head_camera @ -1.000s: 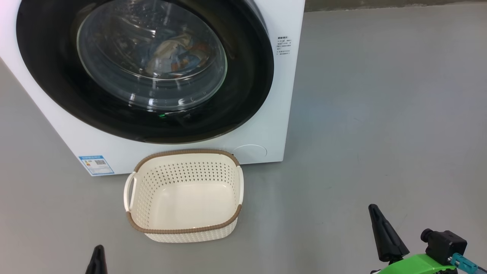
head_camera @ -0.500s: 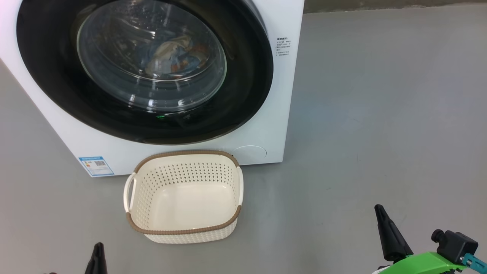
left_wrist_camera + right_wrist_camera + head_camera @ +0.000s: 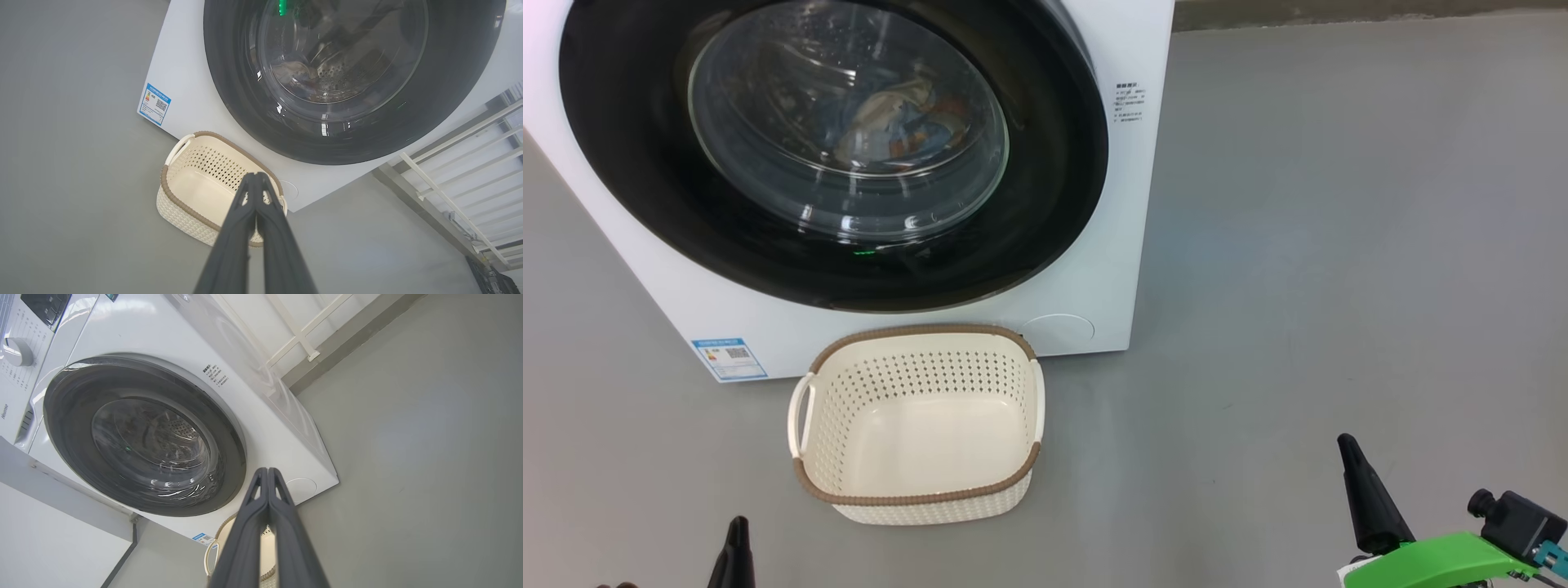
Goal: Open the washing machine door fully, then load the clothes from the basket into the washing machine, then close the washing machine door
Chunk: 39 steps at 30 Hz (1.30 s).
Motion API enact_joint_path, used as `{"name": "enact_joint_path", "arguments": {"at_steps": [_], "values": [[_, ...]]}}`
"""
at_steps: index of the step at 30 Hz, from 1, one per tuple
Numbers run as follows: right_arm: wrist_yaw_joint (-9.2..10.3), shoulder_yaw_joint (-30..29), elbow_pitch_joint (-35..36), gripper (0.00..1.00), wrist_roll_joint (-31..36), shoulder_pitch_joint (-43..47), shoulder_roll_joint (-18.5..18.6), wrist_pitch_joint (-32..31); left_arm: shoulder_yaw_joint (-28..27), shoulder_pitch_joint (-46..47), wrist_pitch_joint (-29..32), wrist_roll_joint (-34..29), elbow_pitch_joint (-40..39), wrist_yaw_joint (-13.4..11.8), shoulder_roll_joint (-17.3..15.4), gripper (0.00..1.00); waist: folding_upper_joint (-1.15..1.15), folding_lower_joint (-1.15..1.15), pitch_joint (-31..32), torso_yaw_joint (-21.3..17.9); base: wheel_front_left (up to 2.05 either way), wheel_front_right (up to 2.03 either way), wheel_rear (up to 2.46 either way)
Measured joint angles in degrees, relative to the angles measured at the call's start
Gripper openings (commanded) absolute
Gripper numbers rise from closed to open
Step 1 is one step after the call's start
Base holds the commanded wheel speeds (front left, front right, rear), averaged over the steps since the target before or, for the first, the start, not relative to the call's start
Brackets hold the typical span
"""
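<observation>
Low before the machine, your left gripper [image 3: 256, 179] has its two fingers pressed together tip to tip with nothing between them. Your right gripper [image 3: 267, 473] is likewise pinched flat and empty. Both hang well apart from every task item.

Nearest ahead sits the basket [image 3: 915, 496], on the floor [image 3: 1339, 245] just in front of the washing machine [image 3: 1131, 212]. Whether its back rim touches the white panel, I cannot tell. It holds nothing. Behind it the washing machine door [image 3: 833, 273] lies flush in the front, judged shut. The clothes [image 3: 903, 122] lie inside the drum, seen through the glass.

Handling, as judgement:
- **Door:** rigid and hinged, with smooth bulged glass that offers poor grip. Take it at the black rim edge; no handle can be made out.
- **Clothes:** limp and light. Pinch a fold.
- **Basket:** light, stiff plastic, liable to slide. Use a side handle [image 3: 799, 408].

Appearance:
- **Door:** black-rimmed, with a clear bowl window.
- **Clothes:** pale blue and cream with orange marks.
- **Basket:** cream and perforated, with a brown rim.
</observation>
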<state>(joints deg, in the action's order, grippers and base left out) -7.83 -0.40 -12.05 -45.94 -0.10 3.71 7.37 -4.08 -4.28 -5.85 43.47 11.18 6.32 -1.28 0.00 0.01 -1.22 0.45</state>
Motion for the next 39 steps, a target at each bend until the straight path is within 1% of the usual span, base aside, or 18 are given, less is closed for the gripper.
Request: {"name": "enact_joint_path", "arguments": {"at_steps": [39], "values": [[0.01, -2.5, -1.7, 0.0, -25.7, -1.4, 0.2, -6.3, -0.2, 4.4, 6.6, 26.1, 2.2, 0.5, -0.1, 0.0, 0.0, 0.0, 0.6, -0.2, 0.0, 0.0, 0.0]]}}
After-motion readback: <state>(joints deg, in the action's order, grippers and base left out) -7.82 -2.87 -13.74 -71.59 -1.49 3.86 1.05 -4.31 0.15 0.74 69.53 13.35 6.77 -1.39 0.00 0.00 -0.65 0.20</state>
